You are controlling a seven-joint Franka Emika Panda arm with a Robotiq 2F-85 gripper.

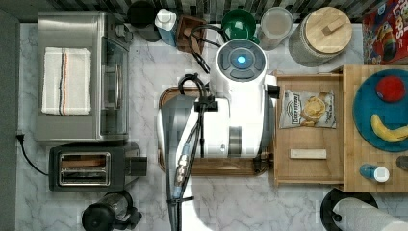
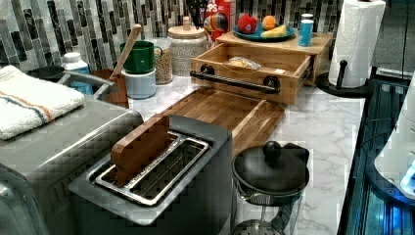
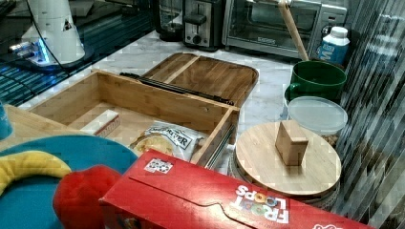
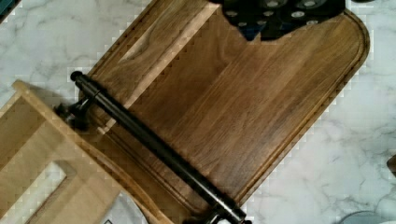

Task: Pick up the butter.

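The butter [image 1: 308, 153], a pale cream stick, lies flat on the floor of an open wooden drawer [image 1: 308, 177], well apart from the grey chip bag [image 1: 307, 109] in the same drawer; in the right view it rests near the drawer's left wall. The white robot arm [image 1: 239, 110] hangs above a dark wooden cutting board [image 4: 243, 107] on the marble table [image 1: 144, 91]; the tool is almost together.

Butter [image 1: 308, 153] and chip bag [image 1: 307, 109] are held in the open drawer [image 1: 308, 176], apart; cutting board [image 2: 220, 110] is set on the bench [image 2: 323, 127] before the drawer.
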